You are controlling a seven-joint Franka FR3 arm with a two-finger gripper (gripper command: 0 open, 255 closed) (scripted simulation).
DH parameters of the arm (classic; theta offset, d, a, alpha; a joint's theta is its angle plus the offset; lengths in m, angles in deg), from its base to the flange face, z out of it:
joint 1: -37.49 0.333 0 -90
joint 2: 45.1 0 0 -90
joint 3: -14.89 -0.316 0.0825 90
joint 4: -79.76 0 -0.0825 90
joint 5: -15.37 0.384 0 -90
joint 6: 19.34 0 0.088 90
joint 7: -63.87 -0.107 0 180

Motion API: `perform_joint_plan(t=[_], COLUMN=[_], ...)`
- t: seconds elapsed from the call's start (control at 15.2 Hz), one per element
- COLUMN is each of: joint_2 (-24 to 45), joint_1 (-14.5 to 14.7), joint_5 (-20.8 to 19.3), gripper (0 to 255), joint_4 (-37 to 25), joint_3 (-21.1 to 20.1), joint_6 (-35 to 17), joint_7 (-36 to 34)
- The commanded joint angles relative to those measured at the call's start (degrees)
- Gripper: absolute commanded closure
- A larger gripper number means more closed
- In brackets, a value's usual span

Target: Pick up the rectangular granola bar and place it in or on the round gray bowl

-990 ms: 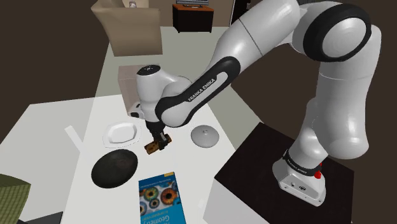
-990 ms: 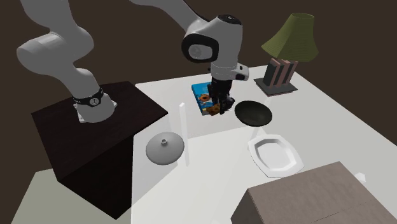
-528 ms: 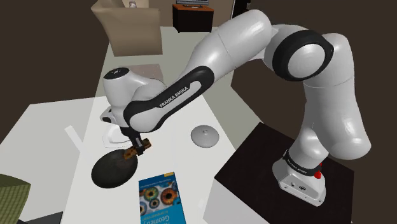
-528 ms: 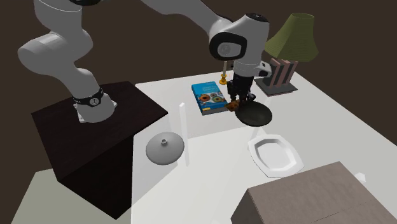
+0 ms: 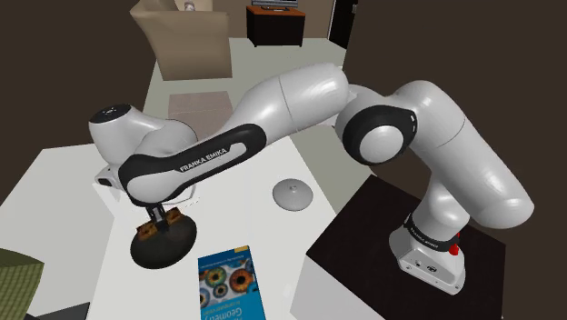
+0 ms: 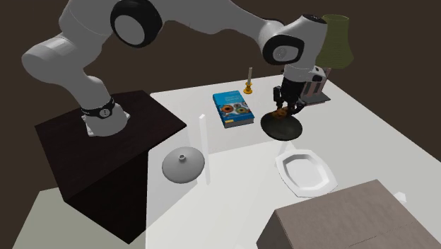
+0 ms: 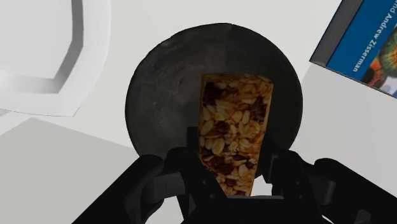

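The granola bar [image 7: 233, 130] is a brown oat slab with dark bits, clasped between my gripper's [image 7: 229, 162] two black fingers. It hangs directly above the round dark bowl [image 7: 159, 89]. In the shoulder view the gripper [image 5: 156, 224] holds the bar [image 5: 150, 227] just over the dark bowl [image 5: 173, 245] near the table's front left. In the second exterior view the gripper [image 6: 285, 107] hovers over the bowl [image 6: 283, 127] with the bar [image 6: 280, 112] at its tips.
A white angular dish [image 6: 305, 172] lies beside the bowl. A blue book [image 5: 229, 286] lies on the bowl's other side. A grey domed lid [image 5: 293, 194], a thin white upright strip [image 6: 203, 148], a lamp [image 6: 335, 42], a candlestick [image 6: 249, 81] and a cardboard box [image 5: 186, 41] stand around the table.
The arm swung toward the shoulder view's left, carrying the granola bar from beside the lid and book to a spot over the dark bowl. The fingers stayed shut on the bar.
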Motion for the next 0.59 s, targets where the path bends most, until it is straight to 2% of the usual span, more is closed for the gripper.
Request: perform_joint_plan(t=[0.0, 0.53], joint_2=[1.7, 5.0], joint_1=[0.3, 0.4], joint_5=[-0.1, -0.4], gripper=[255, 255], joint_4=[-1.8, -1.4], joint_3=[0.1, 0.4], joint_6=[0.0, -3.6], joint_7=[-0.1, -0.2])
